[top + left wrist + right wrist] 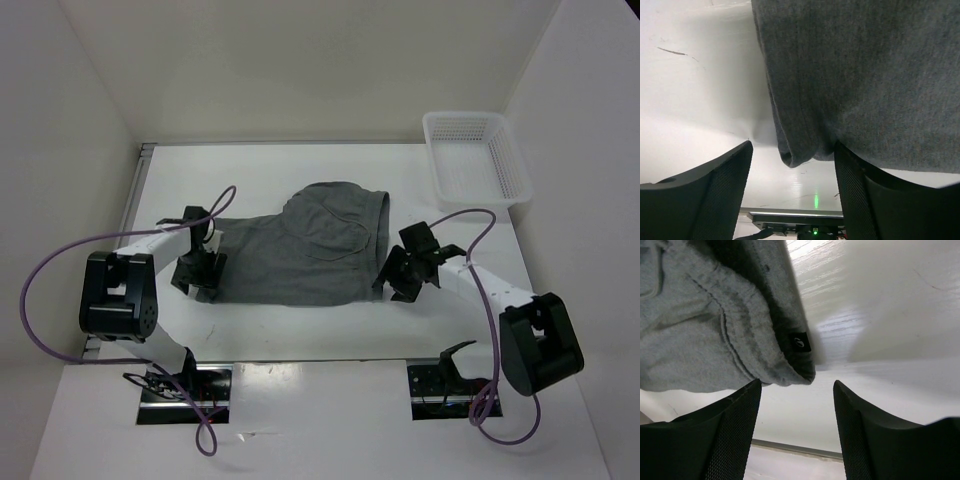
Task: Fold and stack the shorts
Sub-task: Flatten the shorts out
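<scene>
The grey shorts [300, 250] lie folded and mostly flat in the middle of the white table. My left gripper [200, 272] stands open at their near left corner. In the left wrist view a hemmed corner of the shorts [795, 155] hangs loose between the two spread fingers, gripped by neither. My right gripper [405, 275] stands open at the near right corner, by the waistband. In the right wrist view the waistband corner of the shorts [795, 367], with a small black label, sits just beyond the open jaws.
A white mesh basket [475, 160] stands at the back right of the table [330, 335]. White walls close in the back and both sides. Purple cables loop out from both arms.
</scene>
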Controlling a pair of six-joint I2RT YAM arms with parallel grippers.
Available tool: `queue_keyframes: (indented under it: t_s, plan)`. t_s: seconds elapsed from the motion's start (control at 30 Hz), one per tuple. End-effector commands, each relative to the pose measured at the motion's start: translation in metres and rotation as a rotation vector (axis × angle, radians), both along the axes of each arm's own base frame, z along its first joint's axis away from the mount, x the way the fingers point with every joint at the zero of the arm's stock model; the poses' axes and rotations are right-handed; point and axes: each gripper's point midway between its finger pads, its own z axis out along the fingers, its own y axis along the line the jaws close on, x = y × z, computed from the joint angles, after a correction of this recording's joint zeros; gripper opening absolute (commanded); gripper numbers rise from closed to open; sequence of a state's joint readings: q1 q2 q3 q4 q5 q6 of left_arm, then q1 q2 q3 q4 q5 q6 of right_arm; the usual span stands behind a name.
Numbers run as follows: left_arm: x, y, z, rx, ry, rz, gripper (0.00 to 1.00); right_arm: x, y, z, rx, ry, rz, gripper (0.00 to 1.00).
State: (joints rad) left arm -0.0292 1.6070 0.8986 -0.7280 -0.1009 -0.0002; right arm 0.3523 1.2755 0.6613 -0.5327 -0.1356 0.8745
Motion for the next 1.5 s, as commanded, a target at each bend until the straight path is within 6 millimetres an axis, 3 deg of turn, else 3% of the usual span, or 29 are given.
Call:
queue_keyframes:
  t_s: [0.0, 0.1, 0.2, 0.33, 0.4, 0.5, 0.53, 0.6, 0.63, 0.7, 0.77, 0.8, 0.83, 0.9, 0.93, 0.97, 1.0, 1.03, 1.07, 1.1, 1.17, 1.2, 1.23, 1.3, 1.33, 1.37, 1.4, 1.43, 1.47]
  plan:
    - [0.009, 0.009, -0.01, 0.05, -0.019, 0.007, 0.77, 0.017, -0.001, -0.004, -0.018, -0.019, -0.02, 0.65]
    - [0.009, 0.015, -0.014, 0.051, -0.008, 0.03, 0.79, 0.019, 0.0, -0.012, -0.045, 0.002, -0.005, 0.66]
    - [0.005, -0.002, -0.018, -0.043, 0.017, 0.023, 0.79, 0.014, 0.008, -0.019, -0.076, 0.017, 0.032, 0.66]
    - [0.003, -0.017, -0.015, -0.117, 0.031, 0.007, 0.72, 0.005, 0.015, -0.035, -0.094, 0.08, 0.068, 0.66]
    - [-0.001, -0.021, -0.016, -0.139, 0.054, 0.007, 0.61, 0.002, 0.02, -0.037, -0.096, 0.08, 0.093, 0.65]
    - [-0.007, -0.028, -0.025, -0.177, 0.1, 0.01, 0.42, -0.002, 0.029, -0.043, -0.094, 0.092, 0.126, 0.52]
    - [-0.009, -0.028, -0.028, -0.177, 0.112, 0.011, 0.37, -0.008, 0.031, -0.049, -0.095, 0.118, 0.14, 0.38]
    - [-0.01, -0.028, -0.032, -0.176, 0.143, 0.013, 0.24, -0.01, 0.03, -0.054, -0.101, 0.131, 0.141, 0.2]
    - [-0.01, -0.03, -0.032, -0.185, 0.143, 0.013, 0.15, -0.01, 0.03, -0.054, -0.101, 0.131, 0.141, 0.03]
    - [-0.014, -0.031, -0.033, -0.194, 0.163, 0.015, 0.06, -0.01, 0.03, -0.056, -0.104, 0.13, 0.149, 0.0]
    - [0.0, -0.037, -0.027, -0.227, 0.127, 0.011, 0.0, 0.002, 0.036, -0.048, -0.094, 0.094, 0.163, 0.0]
    - [0.01, -0.039, -0.023, -0.24, 0.101, 0.008, 0.0, 0.014, 0.038, -0.043, -0.09, 0.06, 0.181, 0.0]
    - [0.023, -0.039, -0.015, -0.253, 0.073, 0.013, 0.0, 0.045, 0.054, -0.018, -0.063, -0.031, 0.201, 0.0]
    - [0.086, -0.038, 0.024, -0.263, -0.064, 0.004, 0.0, 0.088, 0.054, 0.0, -0.093, -0.083, 0.256, 0.0]
    - [0.111, -0.038, 0.039, -0.263, -0.111, -0.002, 0.0, 0.147, 0.074, 0.059, -0.063, -0.241, 0.266, 0.0]
    - [0.132, -0.038, 0.062, -0.263, -0.16, -0.008, 0.0, 0.178, 0.07, 0.082, -0.083, -0.293, 0.263, 0.0]
    - [0.186, -0.034, 0.123, -0.259, -0.355, -0.024, 0.0, 0.225, 0.078, 0.13, -0.1, -0.4, 0.287, 0.0]
    - [0.207, -0.027, 0.152, -0.244, -0.437, -0.022, 0.0, 0.247, 0.078, 0.158, -0.098, -0.463, 0.282, 0.0]
    - [0.225, -0.024, 0.184, -0.224, -0.532, -0.028, 0.0, 0.266, 0.072, 0.167, -0.096, -0.468, 0.26, 0.0]
    - [0.247, -0.015, 0.243, -0.205, -0.696, -0.031, 0.0, 0.29, 0.074, 0.244, -0.067, -0.652, 0.235, 0.0]
    - [0.259, 0.0, 0.306, -0.17, -0.878, -0.02, 0.0, 0.301, 0.072, 0.294, -0.046, -0.77, 0.211, 0.0]
    - [0.257, 0.01, 0.335, -0.157, -0.953, -0.01, 0.0, 0.3, 0.071, 0.336, -0.037, -0.875, 0.209, 0.0]
    - [0.255, 0.014, 0.366, -0.147, -1.03, -0.011, 0.0, 0.299, 0.07, 0.351, -0.047, -0.917, 0.221, 0.0]
    - [0.246, 0.023, 0.394, -0.117, -1.097, 0.005, 0.0, 0.288, 0.072, 0.375, -0.048, -0.971, 0.239, 0.0]
    - [0.241, 0.028, 0.401, -0.109, -1.111, 0.015, 0.0, 0.281, 0.077, 0.379, -0.047, -0.98, 0.256, 0.0]
    - [0.237, 0.028, 0.408, -0.107, -1.126, 0.013, 0.0, 0.278, 0.075, 0.369, -0.062, -0.956, 0.27, 0.0]
    - [0.226, 0.034, 0.415, -0.091, -1.138, 0.028, 0.0, 0.266, 0.073, 0.386, -0.065, -0.994, 0.258, 0.0]
    - [0.221, 0.033, 0.413, -0.092, -1.132, 0.029, 0.0, 0.26, 0.071, 0.384, -0.065, -0.992, 0.259, 0.0]
    - [0.215, 0.032, 0.406, -0.094, -1.106, 0.032, 0.0, 0.258, 0.068, 0.344, -0.093, -0.904, 0.265, 0.0]
